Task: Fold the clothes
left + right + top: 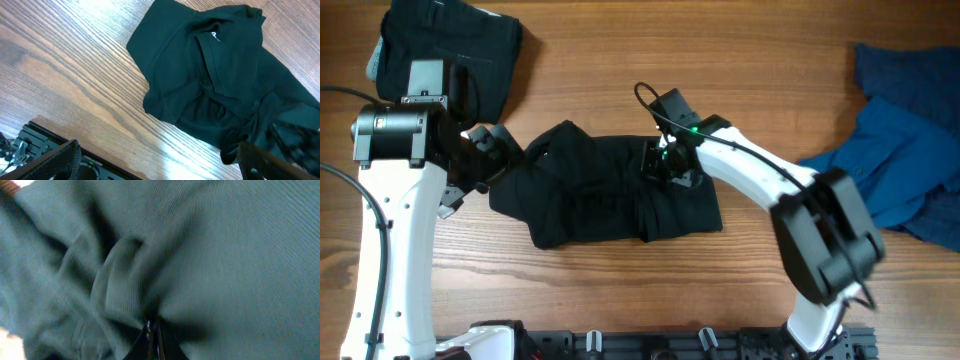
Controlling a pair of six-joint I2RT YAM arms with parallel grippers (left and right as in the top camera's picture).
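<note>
Black garment (pixel 610 190): lies mid-table, bunched and part folded, its left end humped, its right end flatter. This is the piece in hand.
Right pincer (pixel 152 337): mine; jaws drawn together on a pleat of the black garment near its middle. Cloth gathers into creases running to the tips, so I judge the pinch is a real one.
Reason for that hold: a grip there lets me lift and shift the cloth.
Left pincer (pixel 157 150): mine; spread wide, nothing between the fingers, only bare wood below. It hangs just beside the garment's left end.
Reason for that station: near enough to take or pin the left end when the fold calls for it.
Dark folded piece (pixel 445 45): far left corner, well apart from the work; I judge it already done.
Blue heap (pixel 910 150): right side, crumpled, not yet folded.
Table (pixel 620 300): wood, bare in front of the garment.
Progress: middling; one piece under way, one waiting.
</note>
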